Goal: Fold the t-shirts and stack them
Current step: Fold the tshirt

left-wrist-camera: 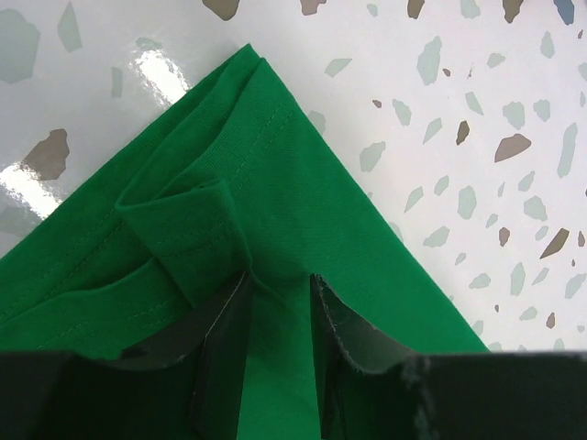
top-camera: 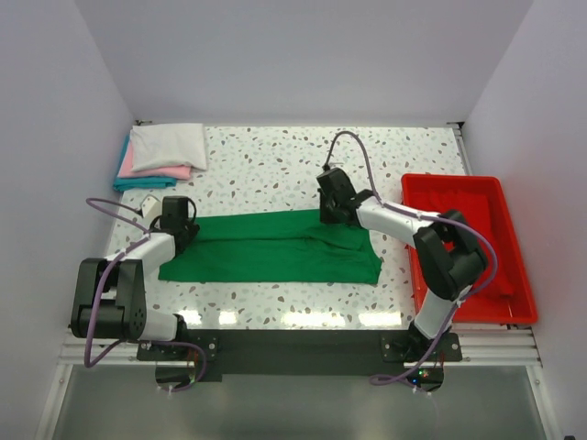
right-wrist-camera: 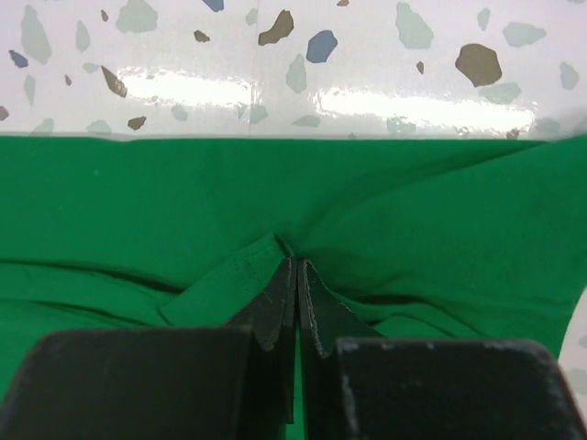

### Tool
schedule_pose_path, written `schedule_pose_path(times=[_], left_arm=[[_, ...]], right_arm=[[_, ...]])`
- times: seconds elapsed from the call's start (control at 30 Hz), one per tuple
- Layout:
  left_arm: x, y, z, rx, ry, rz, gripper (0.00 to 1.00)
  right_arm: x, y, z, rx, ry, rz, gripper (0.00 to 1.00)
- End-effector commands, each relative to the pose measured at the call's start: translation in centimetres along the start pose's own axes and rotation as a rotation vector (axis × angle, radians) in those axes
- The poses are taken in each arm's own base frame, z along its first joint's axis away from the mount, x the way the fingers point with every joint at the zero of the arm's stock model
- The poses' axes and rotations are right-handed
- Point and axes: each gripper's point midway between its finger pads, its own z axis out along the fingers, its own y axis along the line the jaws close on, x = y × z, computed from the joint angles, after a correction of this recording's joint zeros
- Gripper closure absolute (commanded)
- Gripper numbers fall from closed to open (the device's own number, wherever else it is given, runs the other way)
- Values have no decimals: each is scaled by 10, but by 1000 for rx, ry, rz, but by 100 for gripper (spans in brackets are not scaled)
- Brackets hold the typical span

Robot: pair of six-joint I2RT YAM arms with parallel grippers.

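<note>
Ok so right at the right gripper (right-wrist-camera: 295,266), the jaws are squeezed tight together with a pucker of the plain bright green cloth t-shirt (top-camera: 275,252) caught in the tips, on the shirt's far long edge. The left gripper (left-wrist-camera: 280,280) sits at the far corner of the other end, jaws parted with flat cloth lying between them, so nothing looks clamped there. The shirt itself lies as a long folded strip stretched between the two grippers. My worry: with only one side really holding, any lift would drag the strip crooked, and the layered hem just beside the left fingers could slip open and wreck the fold. Well beyond the left gripper is the pile of folded white, pink and teal shirts (top-camera: 165,151), and out past the right gripper's outer side is the rigid red plastic tray (top-camera: 454,181).
</note>
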Motion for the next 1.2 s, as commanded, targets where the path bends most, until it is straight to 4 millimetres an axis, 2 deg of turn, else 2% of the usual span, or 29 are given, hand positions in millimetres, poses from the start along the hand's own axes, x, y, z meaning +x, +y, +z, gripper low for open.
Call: schedule_pose_path(times=[0.0,0.1,0.13,0.17,0.2,0.23,0.27,0.3,0.33,0.4,0.43,0.5,0.57,0.6,0.7,0.73,0.8,0.83,0.9,0.93,0.97,1.0,1.07,1.17], left_arm=[[-5,1,0,-6,-30,-14,64],[-5,0,-1,-2,-29,-12,64],[-5,0,-1,-2,-29,-13,64],[-5,0,-1,0,-28,-11,64],[-5,0,-1,0,-28,-11,64],[-5,-1,-1,4,-28,-10,64],[-6,-1,-1,5,-29,-12,63],[-6,-3,-2,11,-29,-11,63],[-7,-4,-2,16,-29,-10,62],[-6,-7,-3,33,-26,-6,61],[-7,-8,-4,40,-25,-2,60],[-7,-14,-6,71,-18,4,57],[-8,-18,-9,96,-19,11,54],[-11,-26,-11,137,-30,4,53],[-15,-38,-18,201,-34,19,47],[-15,-41,-19,217,-34,27,45],[-17,-53,-25,278,-27,38,43],[-17,-56,-26,292,-24,49,43],[-16,-66,-32,343,-9,61,42],[-16,-70,-34,362,-6,76,42],[-17,-74,-37,375,-3,84,42],[-16,-76,-40,377,-6,92,43],[-19,-78,-42,372,-26,100,44],[-17,-83,-43,352,-34,128,46]], right_arm=[[-29,12,-30,-58,-124,65,100],[-19,14,-50,-90,-146,78,100],[-11,14,-48,-90,-134,77,100],[-14,17,-59,-108,-159,82,100],[-9,23,-64,-127,-161,85,100],[1,22,-65,-125,-153,82,100],[4,24,-71,-137,-164,84,100],[7,27,-74,-143,-169,96,100],[22,30,-74,-150,-151,82,100],[29,37,-78,-163,-169,91,100],[43,44,-80,-174,-156,67,100],[51,48,-79,-170,-161,58,100],[61,51,-78,-164,-162,43,96],[67,54,-78,-170,-158,26,90],[72,56,-84,-161,-179,-18,75],[70,52,-85,-141,-192,-24,63],[72,47,-91,-128,-193,-34,55],[64,47,-102,-146,-219,-21,50],[60,37,-110,-118,-232,-17,46],[52,34,-119,-114,-253,-7,46],[50,19,-120,-45,-262,-12,46],[42,16,-123,-23,-272,-6,46],[43,0,-115,41,-226,0,46],[44,-5,-106,50,-188,45,45]])
